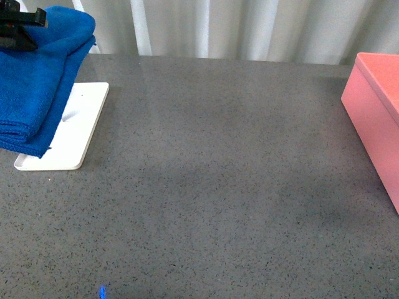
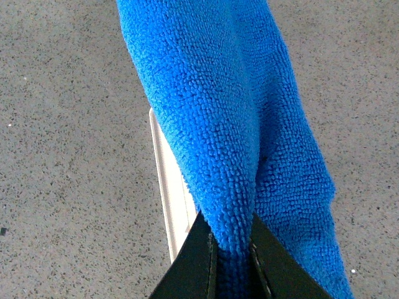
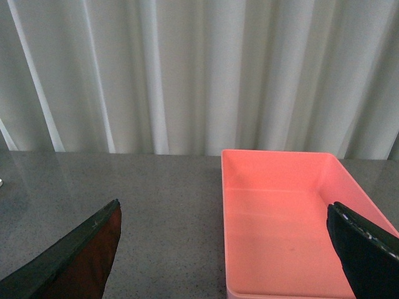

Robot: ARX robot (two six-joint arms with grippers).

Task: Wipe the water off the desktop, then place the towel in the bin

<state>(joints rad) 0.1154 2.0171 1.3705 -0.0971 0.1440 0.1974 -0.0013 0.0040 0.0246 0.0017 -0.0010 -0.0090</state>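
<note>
Blue microfibre, thick and fuzzy: the towel point(image 1: 37, 81) hangs at the far left of the front view, pinched at its upper end by the left gripper point(image 1: 20, 28). From that grip its long axis runs down and toward the camera. The folded layers end in a stacked edge over the left part of the white tray point(image 1: 72, 134). Whether that lower edge touches the tray I cannot tell.

In the left wrist view the towel point(image 2: 237, 124) stretches straight away from the left gripper point(image 2: 232, 233). The two black fingers point(image 2: 196, 261) are closed tight on a bunched fold, and a strip of the tray point(image 2: 167, 180) shows beside the cloth.

The tray lies flat on the desktop point(image 1: 212, 187), a dark grey speckled surface, with its long side running away from the camera.

Well apart, at the right edge, stands the salmon-pink bin point(image 1: 374, 112). The right wrist view looks into the bin point(image 3: 280, 218) along its length. The right gripper point(image 3: 223, 208) holds its fingers point(image 3: 81, 249) spread wide with nothing between them. A pale pleated curtain point(image 3: 187, 75) hangs behind the desktop point(image 3: 156, 187).
</note>
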